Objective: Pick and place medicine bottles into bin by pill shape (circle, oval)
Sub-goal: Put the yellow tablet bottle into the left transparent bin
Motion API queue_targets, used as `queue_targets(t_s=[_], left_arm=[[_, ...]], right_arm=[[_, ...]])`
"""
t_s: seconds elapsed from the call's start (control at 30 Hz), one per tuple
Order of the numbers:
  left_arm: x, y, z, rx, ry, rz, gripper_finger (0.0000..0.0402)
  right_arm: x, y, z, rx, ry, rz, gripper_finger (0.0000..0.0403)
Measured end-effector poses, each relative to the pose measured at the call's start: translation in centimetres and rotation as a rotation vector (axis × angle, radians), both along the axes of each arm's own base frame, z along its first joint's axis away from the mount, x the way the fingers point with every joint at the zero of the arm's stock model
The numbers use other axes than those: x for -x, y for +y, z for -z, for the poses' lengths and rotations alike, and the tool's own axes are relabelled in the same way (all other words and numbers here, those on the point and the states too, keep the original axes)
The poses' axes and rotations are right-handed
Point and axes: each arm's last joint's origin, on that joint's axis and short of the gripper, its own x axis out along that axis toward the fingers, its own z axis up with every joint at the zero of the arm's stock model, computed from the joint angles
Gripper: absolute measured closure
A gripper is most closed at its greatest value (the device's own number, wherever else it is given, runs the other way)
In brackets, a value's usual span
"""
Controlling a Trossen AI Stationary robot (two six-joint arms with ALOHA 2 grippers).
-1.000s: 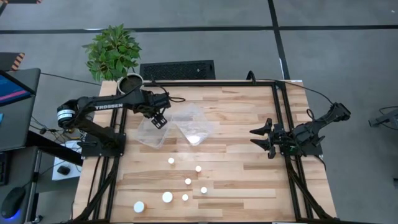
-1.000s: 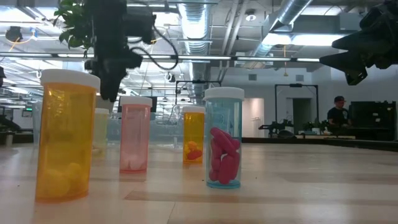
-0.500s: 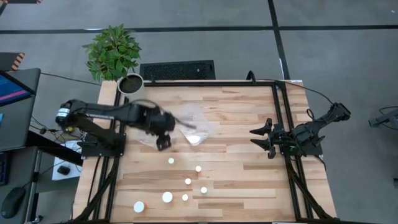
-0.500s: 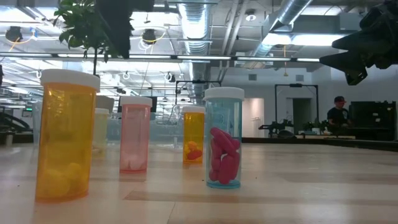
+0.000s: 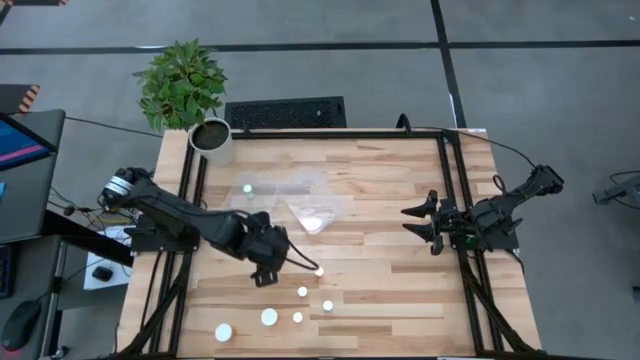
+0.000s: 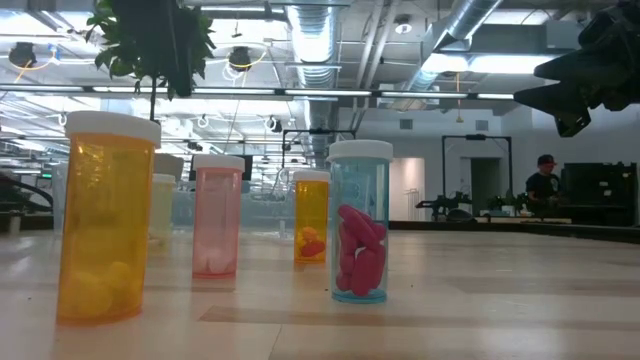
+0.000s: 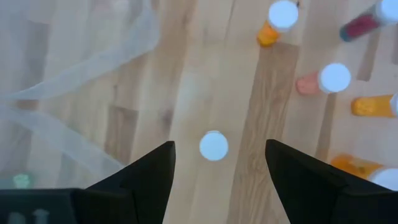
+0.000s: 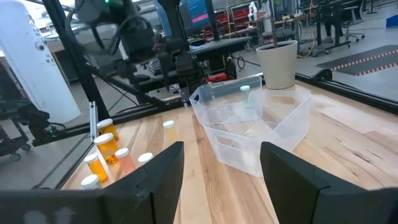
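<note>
My left gripper (image 5: pixel 266 272) is open and points down over the group of bottles on the near half of the table. In the left wrist view (image 7: pixel 219 149) a white-capped bottle (image 7: pixel 214 145) stands between and beyond the two fingers, untouched. Other white-capped bottles (image 5: pixel 303 291) stand upright on the table nearby, with orange, pink and blue bodies (image 6: pixel 107 215) (image 6: pixel 360 222). A pale-capped bottle (image 5: pixel 247 188) is in the left clear bin (image 5: pixel 240 210). A second clear bin (image 5: pixel 318 205) stands beside it. My right gripper (image 5: pixel 422 222) is open and empty at the table's right side.
A white plant pot (image 5: pixel 210 135) with a green plant stands at the far left corner. A dark mat (image 5: pixel 285 112) lies on the floor beyond the far edge. Black frame rails (image 5: pixel 447 180) run along the table's sides. Bare wood lies between the bottles and my right gripper.
My left gripper has gone from over the left bin toward the table's near edge and a little to the right, and now stands over the bottles. The pale-capped bottle shows in the left bin where the gripper was.
</note>
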Motion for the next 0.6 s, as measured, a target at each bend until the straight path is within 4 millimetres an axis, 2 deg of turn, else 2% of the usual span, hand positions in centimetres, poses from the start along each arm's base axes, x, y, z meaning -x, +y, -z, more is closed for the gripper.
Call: queue_targets(t_s=[0.23,0.6], left_arm=[[-1.6,-0.7,3.7,-0.028,0.147,0.075,0.0158],[-2.1,0.1,3.9,-0.035,0.155,0.118,0.0150]], right_arm=[[0.0,0.0,0.1,0.003,0.005,0.000,0.0177],[0.0,0.0,0.2,0.009,0.017,0.000,0.0177]])
